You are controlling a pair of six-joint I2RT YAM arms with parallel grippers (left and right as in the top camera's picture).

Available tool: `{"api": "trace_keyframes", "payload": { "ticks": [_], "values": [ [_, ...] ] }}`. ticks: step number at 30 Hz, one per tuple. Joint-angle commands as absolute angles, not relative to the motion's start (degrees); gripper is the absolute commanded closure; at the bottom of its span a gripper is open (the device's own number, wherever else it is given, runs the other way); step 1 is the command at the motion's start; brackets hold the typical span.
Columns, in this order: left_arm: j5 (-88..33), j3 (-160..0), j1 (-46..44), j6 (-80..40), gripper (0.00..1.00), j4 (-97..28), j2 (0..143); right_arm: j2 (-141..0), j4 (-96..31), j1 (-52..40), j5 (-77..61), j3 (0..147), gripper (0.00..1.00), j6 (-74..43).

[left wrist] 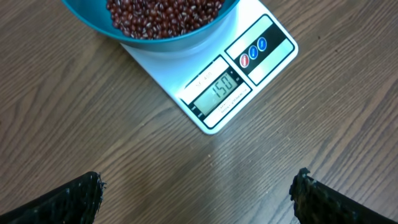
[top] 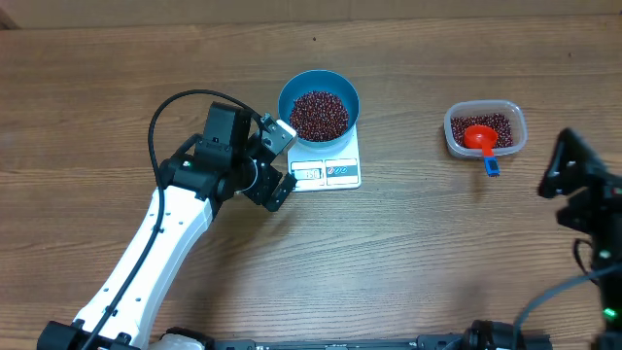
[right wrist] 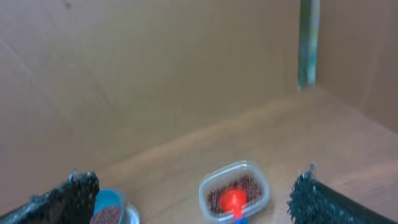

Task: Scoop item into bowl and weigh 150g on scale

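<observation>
table (top: 418,272): pale brown wood grain, seen from above, with one robot arm at the left and one at the right edge.
scale (top: 342,175): small, flat and white, near the middle of the table. Its display edge faces the near side.
blue bowl (top: 284,97): round and deep, standing on the far part of the scale. It leaves the display and buttons uncovered.
beans (top: 319,115): small, dark red-brown, heaped inside the blue bowl and filling most of it.
display (left wrist: 222,89): in the left wrist view the digits read 150.
buttons (left wrist: 253,53): three small round ones, one red and two blue, in a dark strip beside the display.
left tool (top: 282,160): fingers spread wide, holding nothing. It sits just beside the left edge of the scale, pointing toward it. In its own view the two black fingertips frame bare table just short of the scale.
right tool (right wrist: 196,202): fingers wide apart and empty, at the table's right edge — well apart from the scale.
clear tub (top: 449,126): a rounded rectangle of plastic, right of the scale and near the right arm. It holds more of the same beans.
red scoop (top: 478,136): lies in the clear tub on the beans. Its blue handle (top: 492,167) sticks out over the near rim.
right wrist view: blurry — the clear tub and red scoop show between the fingertips.
</observation>
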State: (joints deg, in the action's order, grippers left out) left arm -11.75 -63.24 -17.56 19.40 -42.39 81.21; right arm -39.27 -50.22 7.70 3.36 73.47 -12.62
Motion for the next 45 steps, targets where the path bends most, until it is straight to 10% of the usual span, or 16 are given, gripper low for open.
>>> {"api": "trace_keyframes", "payload": {
  "ticks": [1,13,45],
  "values": [
    [-12.0,-63.1,-17.3,18.8,0.0,-42.3,80.0,-33.4,-40.5,5.1,5.5,60.9,0.0,-6.9],
    [-12.0,-63.1,-17.3,18.9,0.0,-42.3,80.0,-14.0,-3.6,3.5,5.5,18.6,0.0,-4.0],
    [-12.0,-63.1,-17.3,18.9,0.01,-42.3,80.0,-0.1,-4.6,3.4,-2.7,0.4,0.0,5.8]
  ]
}}
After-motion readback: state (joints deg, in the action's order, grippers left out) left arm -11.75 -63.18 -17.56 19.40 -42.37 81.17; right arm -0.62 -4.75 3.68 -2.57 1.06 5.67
